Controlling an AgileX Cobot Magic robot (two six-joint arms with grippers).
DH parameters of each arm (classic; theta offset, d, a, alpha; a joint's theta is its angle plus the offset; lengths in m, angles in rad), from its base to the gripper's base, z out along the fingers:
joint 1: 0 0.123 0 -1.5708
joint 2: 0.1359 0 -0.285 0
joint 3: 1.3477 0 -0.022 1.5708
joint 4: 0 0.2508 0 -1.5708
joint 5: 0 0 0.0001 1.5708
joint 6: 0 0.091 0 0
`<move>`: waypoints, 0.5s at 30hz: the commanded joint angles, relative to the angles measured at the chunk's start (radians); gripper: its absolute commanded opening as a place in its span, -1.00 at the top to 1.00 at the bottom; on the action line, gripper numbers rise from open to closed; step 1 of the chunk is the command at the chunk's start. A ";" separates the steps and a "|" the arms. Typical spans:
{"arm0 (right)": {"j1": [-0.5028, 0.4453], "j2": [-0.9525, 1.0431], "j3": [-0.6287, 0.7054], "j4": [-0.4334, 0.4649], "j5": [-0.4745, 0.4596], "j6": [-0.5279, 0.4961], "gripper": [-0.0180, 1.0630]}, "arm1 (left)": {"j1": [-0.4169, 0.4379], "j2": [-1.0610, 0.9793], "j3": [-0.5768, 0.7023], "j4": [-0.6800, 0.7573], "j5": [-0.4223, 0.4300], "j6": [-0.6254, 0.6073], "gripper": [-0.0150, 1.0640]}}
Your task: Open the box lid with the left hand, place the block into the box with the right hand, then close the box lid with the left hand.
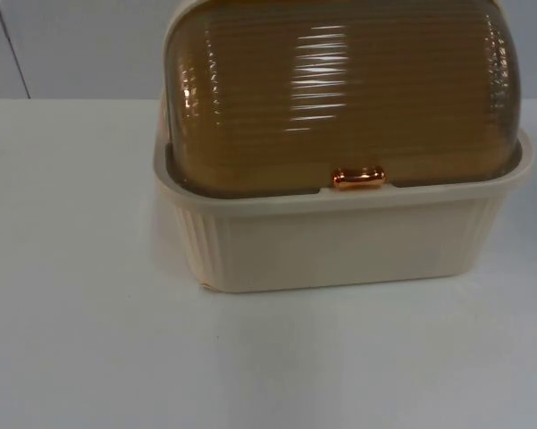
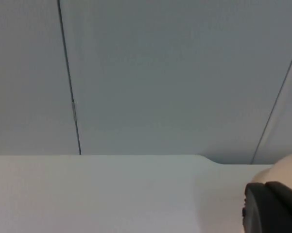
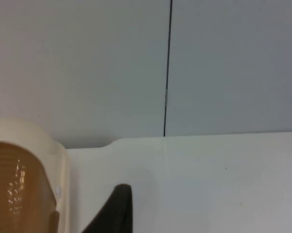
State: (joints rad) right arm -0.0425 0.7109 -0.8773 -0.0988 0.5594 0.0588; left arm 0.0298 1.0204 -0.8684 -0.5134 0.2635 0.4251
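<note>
A cream box [image 1: 339, 246] with ribbed walls stands on the white table, slightly right of the middle. Its amber, ribbed see-through lid [image 1: 339, 89] is down on the rim, with a small copper handle [image 1: 358, 177] at the front edge. In the left wrist view my left gripper [image 2: 272, 208] sits high over the table, with a bit of the box's cream wall [image 2: 287, 167] just beyond it. My right gripper [image 3: 114, 211] is close beside the box's other end, where the cream rim [image 3: 43, 141] and the amber lid [image 3: 9, 184] are seen. Both arms wait at the sides.
White table top [image 1: 89, 340] stretches in front of and to the left of the box. The grey partition wall [image 1: 71, 45] with dark vertical seams closes off the table right behind the box.
</note>
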 commanded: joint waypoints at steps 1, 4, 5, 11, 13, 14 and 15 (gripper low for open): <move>-0.004 -0.007 0.001 0.000 -0.007 0.005 -0.96 | -0.006 -0.008 0.000 0.033 -0.022 0.035 0.74; -0.004 -0.007 0.001 0.000 -0.007 0.005 -0.96 | -0.008 -0.008 0.000 0.041 -0.015 0.046 0.00; -0.004 -0.007 0.001 0.000 -0.007 0.005 -0.96 | -0.008 -0.013 0.000 0.041 -0.011 0.031 -0.66; -0.004 -0.007 0.001 -0.013 -0.007 0.042 -0.96 | -0.008 -0.052 0.000 -0.046 0.005 -0.003 -0.92; -0.004 -0.009 0.001 -0.013 -0.002 0.042 -0.96 | -0.008 -0.063 0.000 -0.067 0.005 -0.003 -0.92; -0.004 -0.017 0.001 -0.013 0.003 0.042 -0.96 | -0.008 -0.077 0.000 -0.069 0.005 -0.003 -0.92; -0.004 -0.020 0.001 -0.010 0.003 0.042 -0.96 | -0.008 -0.090 0.000 -0.069 0.005 -0.003 -0.92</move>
State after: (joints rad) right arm -0.0425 0.7052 -0.8773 -0.1031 0.5614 0.0950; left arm 0.0280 0.9559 -0.8684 -0.5554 0.2669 0.4297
